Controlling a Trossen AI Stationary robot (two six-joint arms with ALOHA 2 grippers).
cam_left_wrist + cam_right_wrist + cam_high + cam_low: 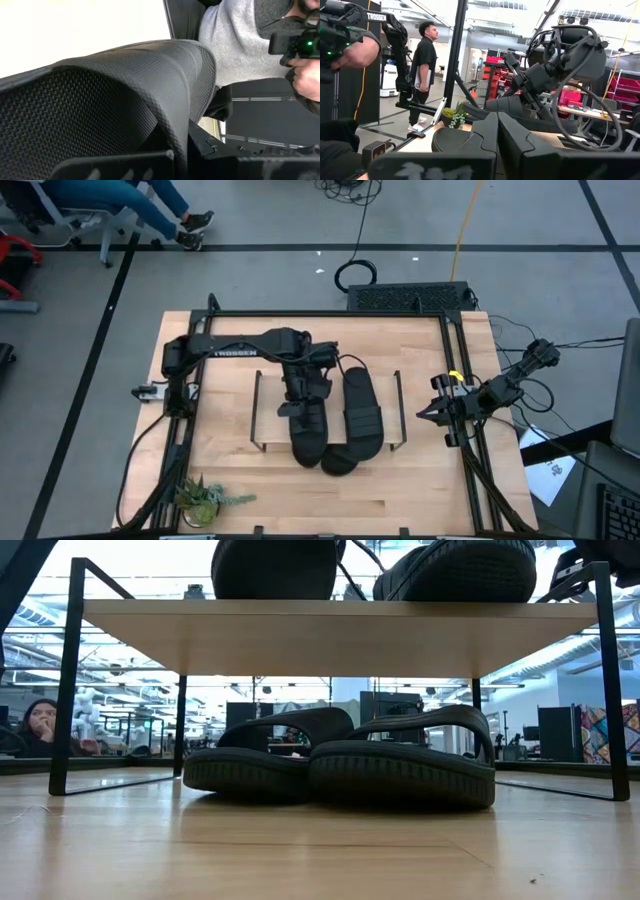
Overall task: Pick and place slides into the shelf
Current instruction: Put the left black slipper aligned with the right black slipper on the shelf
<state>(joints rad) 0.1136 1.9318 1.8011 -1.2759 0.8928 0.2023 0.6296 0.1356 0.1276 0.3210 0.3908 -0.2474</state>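
Note:
The shelf (330, 635) stands mid-table, its wire legs (400, 410) on the tabletop. My left gripper (298, 408) reaches over it from the left, shut on a black slide (308, 442) that lies lengthwise on the plank's left half (275, 568). A second slide (362, 412) rests sole-down beside it on the plank (455, 570). Two more slides (265, 762) (400, 765) sit on the table under the shelf, one toe poking out at the near side (340, 462). My right gripper (428, 413) waits shut at the table's right edge, holding nothing. My left gripper holds the slide at its far half (302, 420), coming slanting down from the far left. The gripper body hides the exact spot from above. In the wrist view the slide's textured surface (100, 110) fills the picture just ahead of the fingers. The slide's underside appears to meet the plank (275, 596).
A small potted plant (205, 498) stands at the table's near left corner. A black box (410, 297) sits at the far edge. A person (240, 45) stands beyond the table holding a device, and another person (40, 725) sits far off in the room.

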